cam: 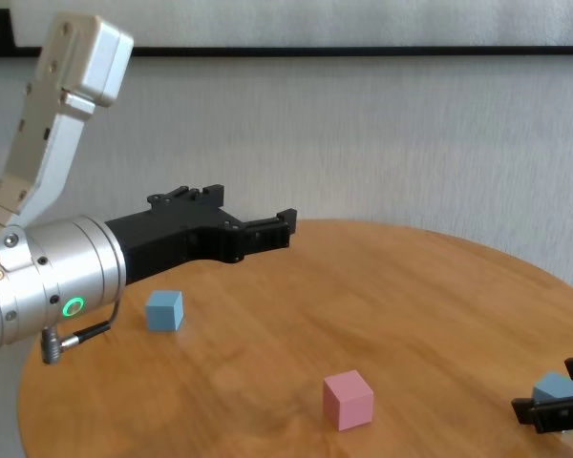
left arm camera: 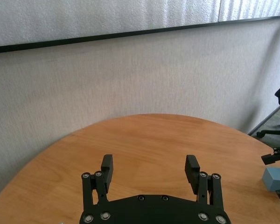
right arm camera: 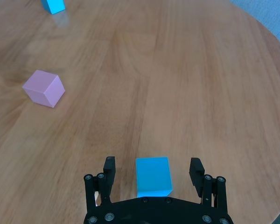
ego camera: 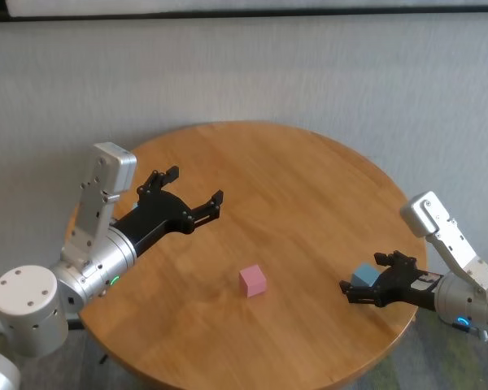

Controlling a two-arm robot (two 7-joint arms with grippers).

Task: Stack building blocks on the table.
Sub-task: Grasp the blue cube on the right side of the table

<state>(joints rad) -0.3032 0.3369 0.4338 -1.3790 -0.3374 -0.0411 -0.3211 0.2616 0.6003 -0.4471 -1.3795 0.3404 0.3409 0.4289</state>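
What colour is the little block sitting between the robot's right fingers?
Light blue. The block shows best in the right wrist view, between the open right gripper fingers.

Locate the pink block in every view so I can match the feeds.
Head: pink block, table centre-front.
Chest: low, right of centre.
Left wrist: not visible.
Right wrist: far ahead of the open right tool.
Shared landmark: blue block between the right tool's fingers.

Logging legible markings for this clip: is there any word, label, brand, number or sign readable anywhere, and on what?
None: no readable text in any view. The pink block, both blue blocks, the table, the left gripper and the right gripper all look plain.
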